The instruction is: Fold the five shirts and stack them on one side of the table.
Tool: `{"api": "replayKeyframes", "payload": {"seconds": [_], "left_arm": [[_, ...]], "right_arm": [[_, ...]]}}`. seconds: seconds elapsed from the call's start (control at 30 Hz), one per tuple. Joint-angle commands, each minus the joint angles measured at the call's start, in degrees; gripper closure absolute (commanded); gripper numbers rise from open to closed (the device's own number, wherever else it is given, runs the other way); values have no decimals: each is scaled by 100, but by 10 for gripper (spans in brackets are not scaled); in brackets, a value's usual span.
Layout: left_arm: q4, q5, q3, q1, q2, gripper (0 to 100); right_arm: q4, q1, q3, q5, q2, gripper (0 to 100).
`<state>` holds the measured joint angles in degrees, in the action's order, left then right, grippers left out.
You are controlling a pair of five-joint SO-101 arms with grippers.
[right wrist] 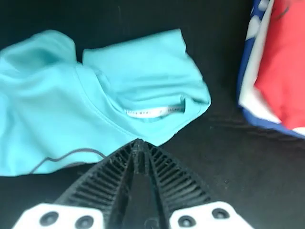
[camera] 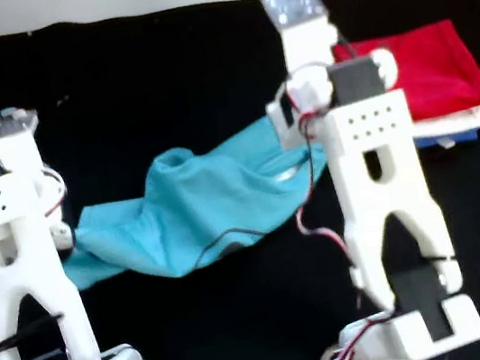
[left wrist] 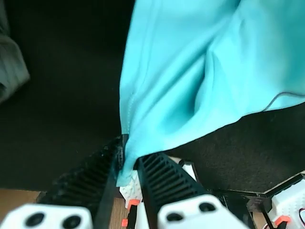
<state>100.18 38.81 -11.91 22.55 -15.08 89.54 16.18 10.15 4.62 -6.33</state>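
Turquoise shirt (camera: 199, 209): it is lying crumpled and unfolded across the middle of the black table (camera: 161, 83), stretched between the two arms. In the right wrist view its collar end (right wrist: 143, 86) is being shown flat on the cloth, with the neck label (right wrist: 155, 111) facing up.

Left gripper (left wrist: 127, 164): it is clenched on the turquoise shirt. A thin edge of the fabric is being pinched between the ribbed black fingers (left wrist: 167, 176), and the cloth is being drawn taut away from them. In the high view this grip (camera: 65, 237) is placed at the shirt's end nearest the left arm.

Right gripper (right wrist: 138, 145): its fingers are being pressed tightly together, with the tips just at the shirt's edge below the collar. No fabric appears to be caught between them, though that edge is poorly shown. In the high view the gripper (camera: 292, 131) is being held over the shirt's other end.

Folded stack (camera: 439, 112): it is sitting at the far right side of the table, just beside the right arm and apart from the turquoise shirt. A red shirt (camera: 428, 68) is lying on top, with a white layer (camera: 450, 122) and a blue one (camera: 453, 138) under it.

Grey cloth (left wrist: 9, 62): a bunched piece is lying on the table at the edge of the left wrist view.
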Motion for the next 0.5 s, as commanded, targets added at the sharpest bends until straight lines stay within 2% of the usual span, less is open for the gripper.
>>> {"api": "replayKeyframes", "payload": {"seconds": [0.0,0.17,0.3,0.47], "left_arm": [[-466,53,-760,-13,-207,991],[-1073,35,-1780,-13,-207,991],[-1187,26,-2220,-13,-207,991],[-1187,26,-2290,-4,-215,991]], "right_arm": [[-1191,462,-1279,-35,-409,979],[-2510,1209,-1297,-44,268,814],[-2949,1684,-259,-53,1473,826],[-2765,2202,1464,-62,3213,826]]}}
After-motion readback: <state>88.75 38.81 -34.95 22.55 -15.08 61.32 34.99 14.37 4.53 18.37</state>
